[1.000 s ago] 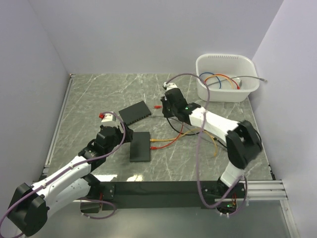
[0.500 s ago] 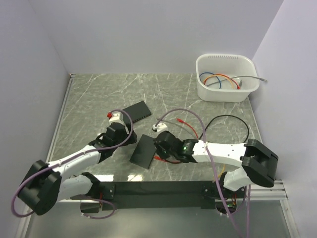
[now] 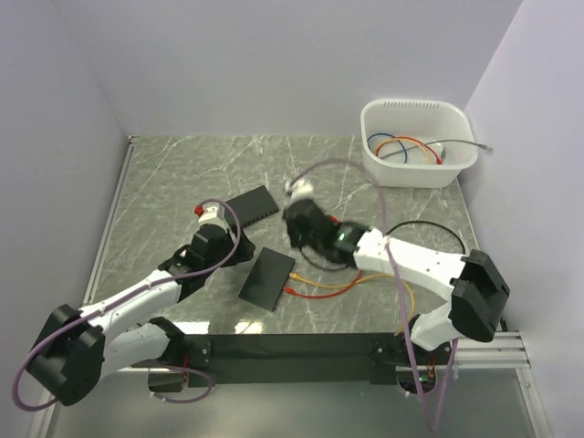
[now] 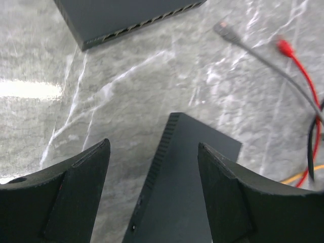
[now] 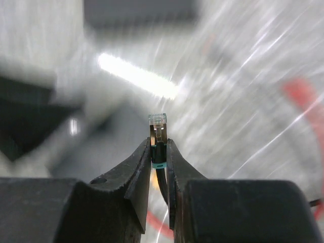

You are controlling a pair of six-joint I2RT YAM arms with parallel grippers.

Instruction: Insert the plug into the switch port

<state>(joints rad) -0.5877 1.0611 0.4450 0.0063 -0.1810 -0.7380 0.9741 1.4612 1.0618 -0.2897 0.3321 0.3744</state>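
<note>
Two black switches lie on the marble table: a near one and a far one. My left gripper is open and empty, just left of the near switch; in the left wrist view its jaws straddle that switch's left edge. My right gripper is shut on a clear plug with a teal boot and black cable, held above the table between the two switches. The right wrist view is blurred by motion. The ports of the far switch face the left wrist camera.
A white bin holding coiled cables stands at the back right. Orange and red cables lie right of the near switch, and a black cable loop lies further right. A loose grey plug and red plug lie beyond the near switch.
My right gripper has lifted from the near switch's right edge and swung toward the back with the plug. The left arm has barely shifted.
</note>
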